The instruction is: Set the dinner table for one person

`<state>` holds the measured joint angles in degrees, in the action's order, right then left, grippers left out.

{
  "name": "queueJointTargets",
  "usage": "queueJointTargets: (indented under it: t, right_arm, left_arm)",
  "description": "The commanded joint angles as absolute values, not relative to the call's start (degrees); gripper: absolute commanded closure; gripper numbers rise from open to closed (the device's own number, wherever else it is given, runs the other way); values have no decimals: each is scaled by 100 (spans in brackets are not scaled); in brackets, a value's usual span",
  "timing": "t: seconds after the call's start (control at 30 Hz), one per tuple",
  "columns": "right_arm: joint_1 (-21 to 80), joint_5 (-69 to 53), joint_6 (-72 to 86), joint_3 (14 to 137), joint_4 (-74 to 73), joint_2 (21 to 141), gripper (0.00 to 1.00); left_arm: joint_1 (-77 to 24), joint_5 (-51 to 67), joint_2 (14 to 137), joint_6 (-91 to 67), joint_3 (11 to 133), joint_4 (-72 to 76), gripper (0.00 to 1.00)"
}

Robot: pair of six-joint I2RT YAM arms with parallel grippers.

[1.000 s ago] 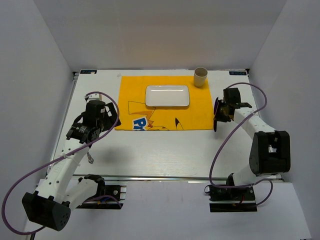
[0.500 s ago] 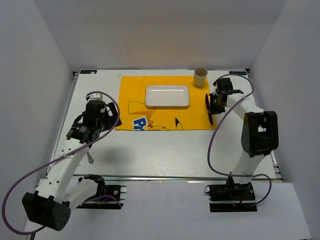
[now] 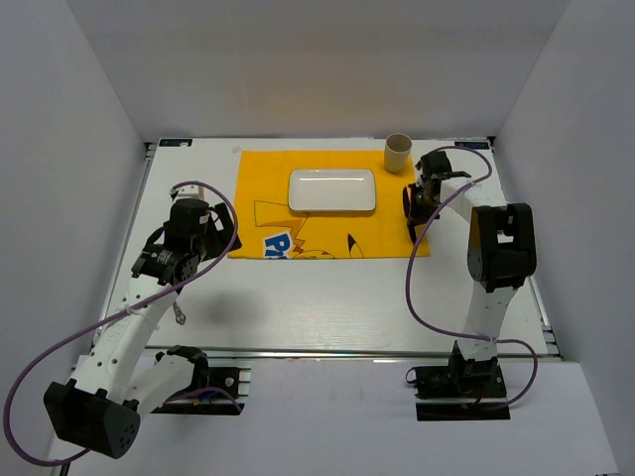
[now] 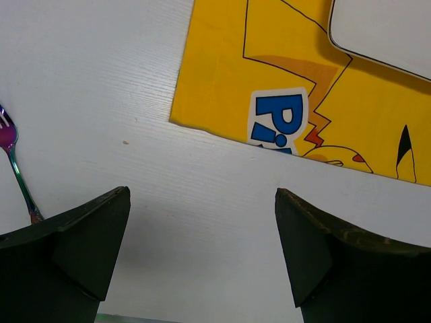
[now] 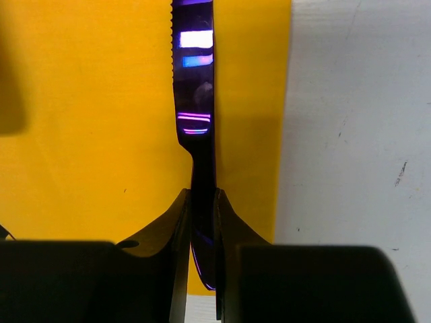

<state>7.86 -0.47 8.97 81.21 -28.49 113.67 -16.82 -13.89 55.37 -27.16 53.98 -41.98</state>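
The dinner table (image 3: 327, 307) is a white top carrying a yellow cartoon mat (image 3: 327, 230) with a white rectangular plate (image 3: 331, 190) on it. My right gripper (image 3: 421, 201) is shut on the handle of a dark iridescent knife (image 5: 194, 101). The blade points forward over the mat's right strip (image 5: 101, 134), just inside its edge. The knife (image 3: 414, 230) lies to the right of the plate. My left gripper (image 4: 202, 202) hovers open and empty above bare table near the mat's near-left corner (image 4: 176, 120). An iridescent fork (image 4: 15, 168) lies on the table to its left.
A tan paper cup (image 3: 398, 153) stands upright at the mat's far right corner, close behind my right gripper. The fork (image 3: 180, 315) rests by my left arm. White walls enclose the table on three sides.
My right arm has swung left and away from its base, carrying the knife from beside the mat to over its right strip. The left arm has not moved.
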Motion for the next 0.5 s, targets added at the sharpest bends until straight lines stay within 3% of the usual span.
queueJointTargets:
  t: [0.0,0.47]
  right_arm:
    - [817,114,1090,8122,-2584,11285,100]
    - [800,255,1151,8139,-2575,11452,98]
  left_arm:
    - [-1661,-1345,5440,-2663,5388,-4131,2]
    - [-1661,-1345,5449,-2663,5379,-4122,2]
